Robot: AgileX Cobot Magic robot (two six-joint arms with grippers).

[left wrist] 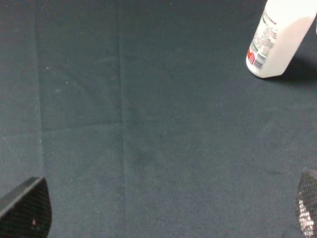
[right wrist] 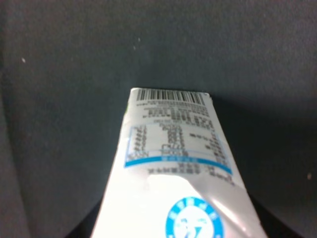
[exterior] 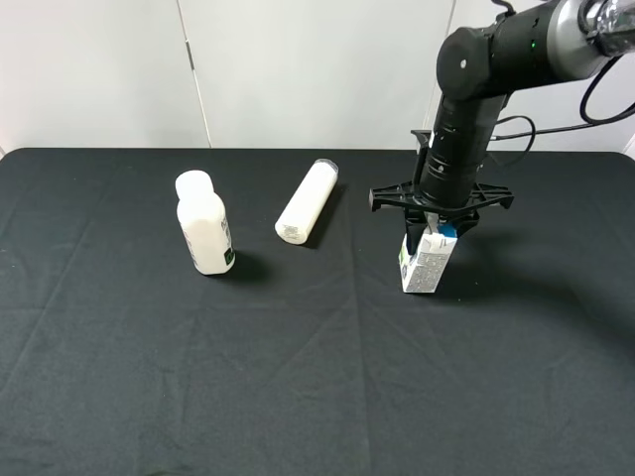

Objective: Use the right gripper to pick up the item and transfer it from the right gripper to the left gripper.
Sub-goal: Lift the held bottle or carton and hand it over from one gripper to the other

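The item [exterior: 429,263] is a small white carton with blue-green print, standing upright on the black cloth right of centre. My right gripper [exterior: 430,228] comes straight down on it from above and is shut on its top end. In the right wrist view the carton [right wrist: 173,163] fills the lower middle, with its barcode end pointing away and dark finger edges at both sides. My left gripper [left wrist: 168,213] is open over bare cloth; only its two fingertips [left wrist: 27,208] show, far apart at the picture's corners. The left arm is out of the high view.
A white capped bottle [exterior: 203,223] stands at the left centre of the table and also shows in the left wrist view, bottle [left wrist: 277,39]. A white cylindrical tube [exterior: 308,201] lies on its side between bottle and carton. Black cloth [exterior: 317,397] covers the table.
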